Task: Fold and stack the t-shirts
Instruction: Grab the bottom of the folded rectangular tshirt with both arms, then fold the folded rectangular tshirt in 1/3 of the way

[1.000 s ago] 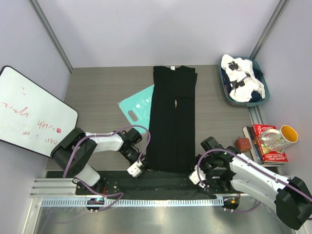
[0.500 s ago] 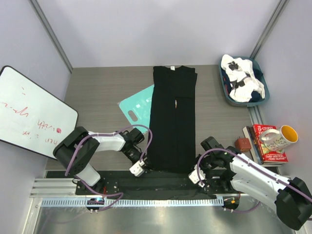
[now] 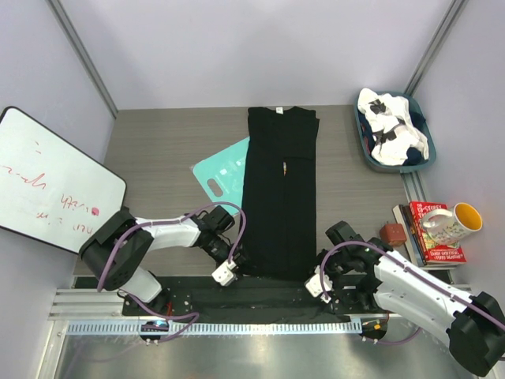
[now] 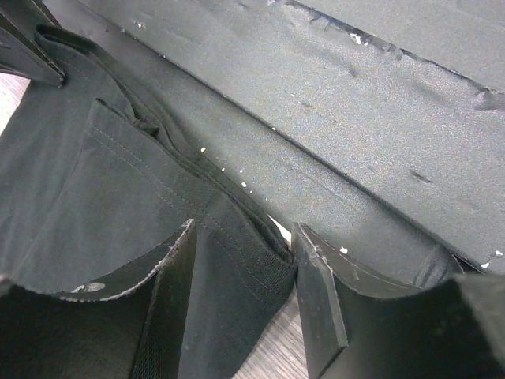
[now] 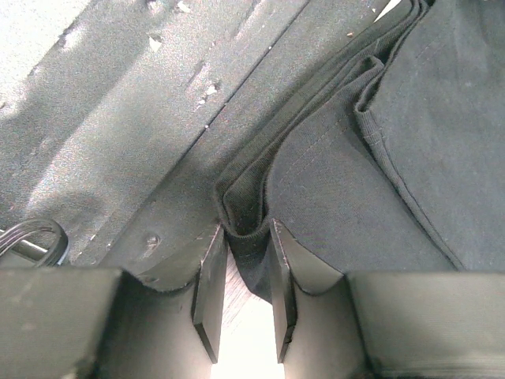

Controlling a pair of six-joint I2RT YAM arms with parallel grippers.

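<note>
A black t-shirt (image 3: 280, 197) lies folded into a long narrow strip down the middle of the table. My left gripper (image 3: 230, 269) sits at its near left corner. In the left wrist view that gripper (image 4: 245, 276) stands open, with the shirt's hem (image 4: 237, 245) lying loose between the fingers. My right gripper (image 3: 320, 281) is at the near right corner. The right wrist view shows this gripper (image 5: 246, 260) slightly open around the bunched hem (image 5: 252, 229). A white t-shirt with black patches (image 3: 392, 130) is heaped in the basket at the back right.
A teal board (image 3: 221, 174) lies partly under the black shirt's left edge. The blue basket (image 3: 367, 150) stands at the back right, and a whiteboard (image 3: 47, 181) leans at the left. Books (image 3: 430, 237), a mug (image 3: 451, 223) and a small brown block (image 3: 392, 234) sit at the right. A black mat (image 3: 260, 300) runs along the near edge.
My left gripper has slid a little right along the near hem and its jaws have spread, letting go of the cloth. The right gripper has stayed put, its corner between the fingers.
</note>
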